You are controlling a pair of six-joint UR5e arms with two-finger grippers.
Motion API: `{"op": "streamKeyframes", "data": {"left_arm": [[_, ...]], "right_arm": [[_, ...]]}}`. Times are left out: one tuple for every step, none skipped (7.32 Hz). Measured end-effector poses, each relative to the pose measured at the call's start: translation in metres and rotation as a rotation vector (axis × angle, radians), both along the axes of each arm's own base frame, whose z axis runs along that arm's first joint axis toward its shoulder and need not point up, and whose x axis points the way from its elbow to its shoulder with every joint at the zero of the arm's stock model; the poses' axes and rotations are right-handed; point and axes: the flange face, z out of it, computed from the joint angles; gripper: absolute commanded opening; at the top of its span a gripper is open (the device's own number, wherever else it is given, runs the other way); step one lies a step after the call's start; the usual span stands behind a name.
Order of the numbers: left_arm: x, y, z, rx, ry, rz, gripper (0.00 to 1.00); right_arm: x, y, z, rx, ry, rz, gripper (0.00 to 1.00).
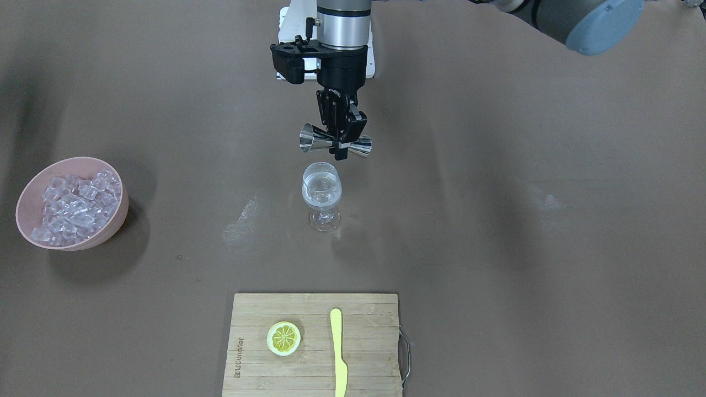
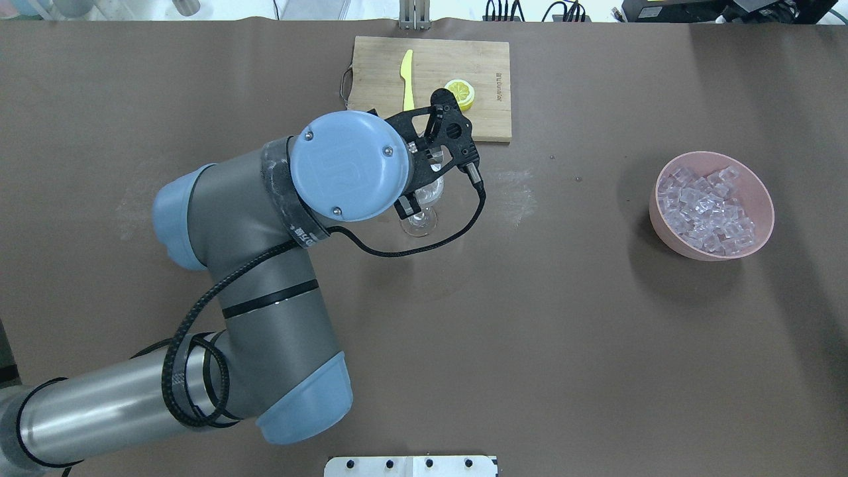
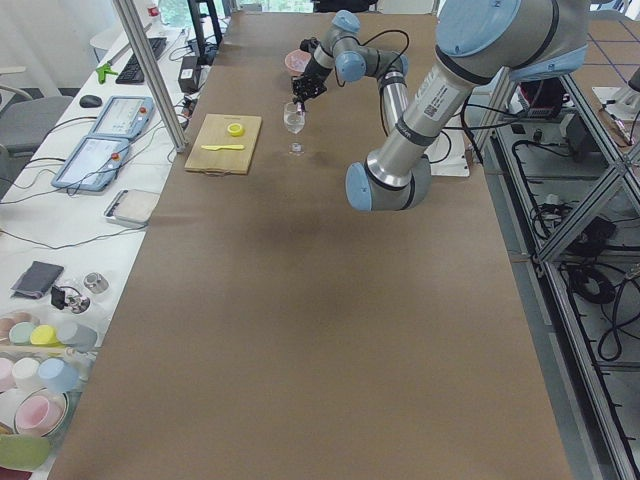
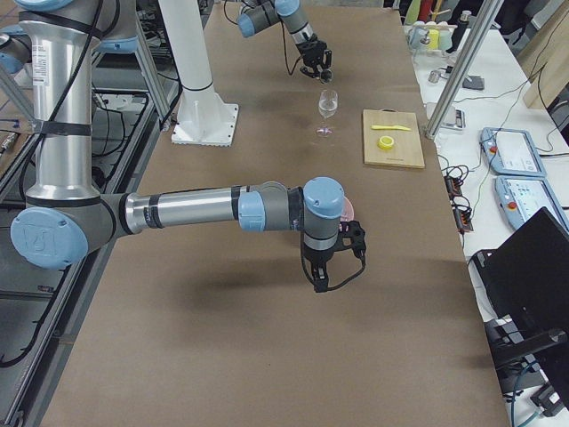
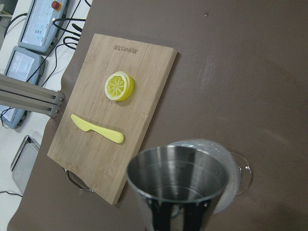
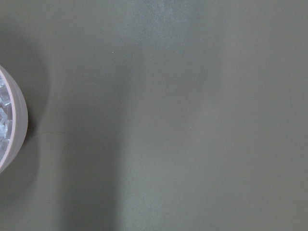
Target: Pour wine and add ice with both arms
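The left gripper (image 1: 343, 140) is clamped on a steel jigger (image 1: 309, 138) at its waist, long axis lying 9-to-3 in the front-facing view, wrist tilted off straight down. The wine glass (image 1: 321, 190) stands just below at 6 o'clock, holding clear liquid. The ice (image 1: 74, 207) fills the pink bowl (image 1: 113, 220) toward 9 o'clock, well apart. The right gripper (image 4: 322, 277) hangs near that bowl, and I cannot tell how its jaws stand.

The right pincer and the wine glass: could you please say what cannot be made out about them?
Right pincer: how its jaws stand; its fingers cannot be made out in the front and overhead views.
Wine glass: overhead, the left arm hides most of its cup and the jigger.
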Motion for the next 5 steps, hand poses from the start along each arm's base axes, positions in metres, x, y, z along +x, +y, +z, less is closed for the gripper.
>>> {"op": "streamKeyframes", "data": {"left_arm": [[-0.018, -0.011, 0.009, -0.057, 0.048, -0.005, 0.0], [-0.037, -0.021, 0.017, -0.11, 0.09, -0.015, 0.0], [-0.051, -0.026, 0.027, -0.162, 0.135, -0.032, 0.0], [-0.064, -0.028, 0.041, -0.203, 0.18, -0.047, 0.0], [-0.075, -0.029, 0.056, -0.228, 0.217, -0.061, 0.0]], "right_arm": [[0.0, 0.0, 0.0, 0.0, 0.0, 0.0, 1.0], [0.0, 0.0, 0.0, 0.0, 0.0, 0.0, 1.0], [0.0, 0.0, 0.0, 0.0, 0.0, 0.0, 1.0], [0.0, 0.0, 0.0, 0.0, 0.0, 0.0, 1.0], [0.0, 0.0, 0.0, -0.001, 0.0, 0.0, 1.0]]}}
